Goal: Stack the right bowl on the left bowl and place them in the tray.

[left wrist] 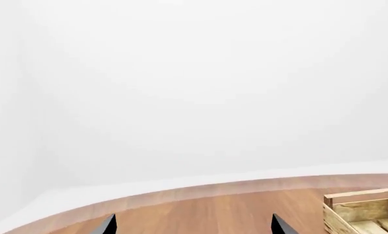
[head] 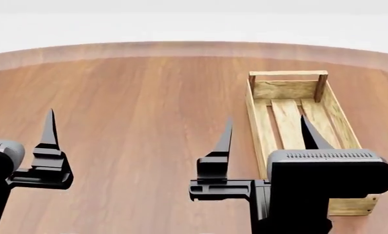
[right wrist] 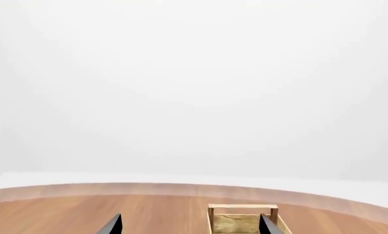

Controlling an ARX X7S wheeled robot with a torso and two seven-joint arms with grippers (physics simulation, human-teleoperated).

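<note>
Only slivers of the two white bowls' rims show, at the bottom edge of the head view. The tray, a long light-wood crate with a slatted bottom, lies empty on the right of the table. My right gripper is open and hovers over the tray's near left part, with one finger outside its left wall and one above the slats. In the right wrist view the right gripper frames the tray's far end. My left gripper is open over bare wood, with a corner of the tray off to one side. In the head view only one of its fingers shows, at the left.
The round wooden table ends in a curved far edge against a plain white background. Nothing else stands on the visible wood.
</note>
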